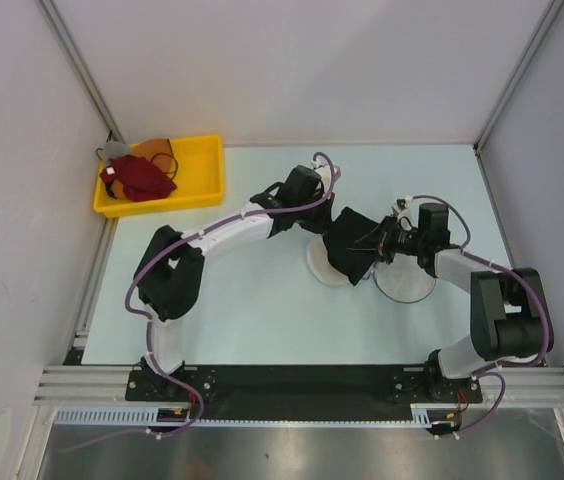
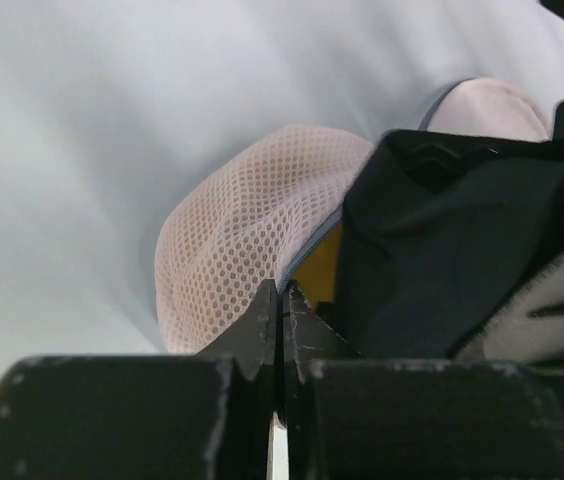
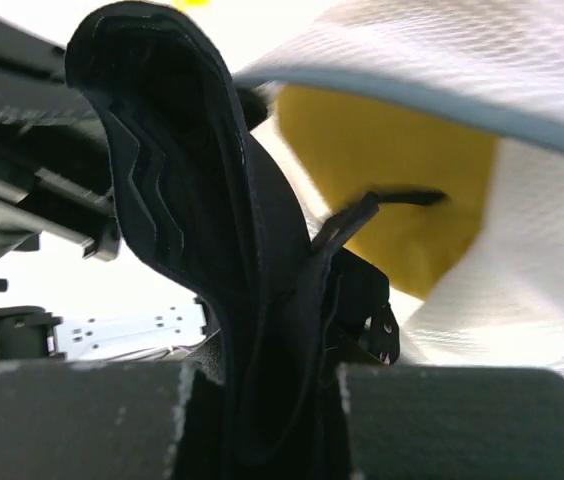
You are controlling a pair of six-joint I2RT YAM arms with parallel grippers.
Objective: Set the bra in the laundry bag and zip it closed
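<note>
Tabletop (image 1: 242,300) seen from above, pale, with my two arms curving in from 6 o'clock to meet just toward 3 o'clock from its centre. The laundry bag (image 1: 409,285) lies open there, its two round white mesh halves side by side on the surface. The black bra (image 1: 350,252) is bunched over the gap between them, one half showing at its 8 o'clock and the other at its 4 o'clock. My right gripper (image 3: 267,390) reaches in from 3 o'clock and is clamped narrowly on the bra: in its wrist view a folded black cup stands up between the fingers, with the bag's mesh and grey rim arching over at 1 o'clock. My left gripper (image 2: 282,300) comes in from 11 o'clock with its jaws pressed together, the tips meeting on the grey rim of one mesh dome; the bra fills that wrist view at 3 o'clock of the tips. A yellow patch (image 2: 317,268) shows inside the bag's opening; I cannot tell what it is. At 10 o'clock on the tabletop, well apart, a yellow bin (image 1: 202,165) holds dark red clothes (image 1: 142,178).
</note>
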